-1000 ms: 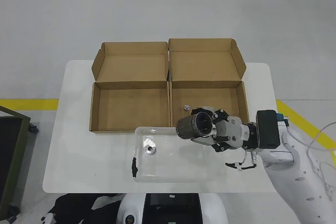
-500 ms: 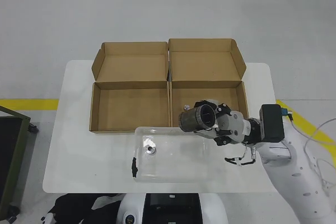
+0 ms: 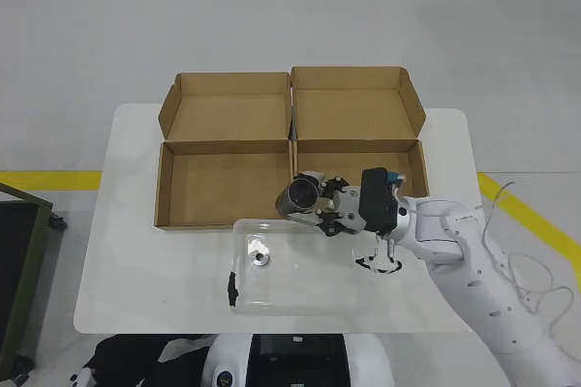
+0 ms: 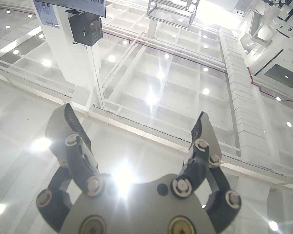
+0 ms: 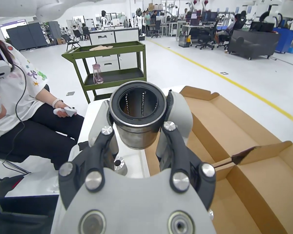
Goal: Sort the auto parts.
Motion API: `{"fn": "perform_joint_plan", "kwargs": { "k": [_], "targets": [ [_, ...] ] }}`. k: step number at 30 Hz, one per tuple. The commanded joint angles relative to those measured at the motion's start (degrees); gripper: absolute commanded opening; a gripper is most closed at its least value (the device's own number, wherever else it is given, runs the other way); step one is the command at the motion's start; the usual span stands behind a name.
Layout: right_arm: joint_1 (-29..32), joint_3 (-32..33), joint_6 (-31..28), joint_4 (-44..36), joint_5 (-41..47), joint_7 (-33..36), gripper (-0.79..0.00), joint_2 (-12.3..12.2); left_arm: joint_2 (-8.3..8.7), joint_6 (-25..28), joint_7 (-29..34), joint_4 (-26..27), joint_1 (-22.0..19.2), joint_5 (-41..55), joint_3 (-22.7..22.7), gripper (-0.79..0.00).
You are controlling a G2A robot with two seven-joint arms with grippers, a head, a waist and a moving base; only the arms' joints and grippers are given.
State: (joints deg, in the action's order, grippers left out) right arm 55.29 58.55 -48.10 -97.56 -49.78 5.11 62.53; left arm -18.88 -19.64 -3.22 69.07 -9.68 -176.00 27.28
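The left gripper [image 4: 134, 113] points up at the ceiling, its toothed fingers [image 4: 73, 122] spread wide with nothing between them. On the white table [image 3: 126, 252], the left cardboard box [image 3: 223, 189] sits with its lid folded back, touching the right cardboard box [image 3: 368, 164] along one wall. In front of both boxes lies a clear tray [image 3: 300, 285] with a black piece [image 3: 232, 289] at its left rim and a small metal part [image 3: 260, 256] on its floor. Just behind the tray's back rim, above the seam where the two boxes meet, hangs a steel cylinder [image 3: 300, 196] with a black-ringed open bore, roughly upright but tilted, with the open end facing up. The right gripper [image 3: 315, 200] has its fingers closed on the cylinder's body [image 5: 136, 120], one on each side. The wrist is about level, pointing leftward. The forearm runs back over the table to the right of the tray and off the table's right front corner.
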Motion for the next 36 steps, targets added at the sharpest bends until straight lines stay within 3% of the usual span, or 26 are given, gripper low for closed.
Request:
{"fn": "perform_joint_plan", "kwargs": {
  "k": [1, 11, 24, 36],
  "targets": [
    [-1.49, -1.74, 1.51, 1.5, -1.46, 1.65, -0.785, 0.45, 0.0, 0.0, 0.0, 0.0, 0.0, 0.0, 0.0, 0.0],
    [-8.98, -8.65, 7.92, 7.96, -6.47, 6.96, -0.785, 3.05, 0.0, 0.0, 0.0, 0.0, 0.0, 0.0, 0.0, 0.0],
    [-19.33, -17.89, 11.88, 18.71, -4.67, 14.94, -0.785, 7.84, 0.0, 0.0, 0.0, 0.0, 0.0, 0.0, 0.0, 0.0],
    [-23.4, -23.79, 14.08, 25.76, -4.53, 20.81, -0.785, 11.61, 0.0, 0.0, 0.0, 0.0, 0.0, 0.0, 0.0, 0.0]
  ]
}}
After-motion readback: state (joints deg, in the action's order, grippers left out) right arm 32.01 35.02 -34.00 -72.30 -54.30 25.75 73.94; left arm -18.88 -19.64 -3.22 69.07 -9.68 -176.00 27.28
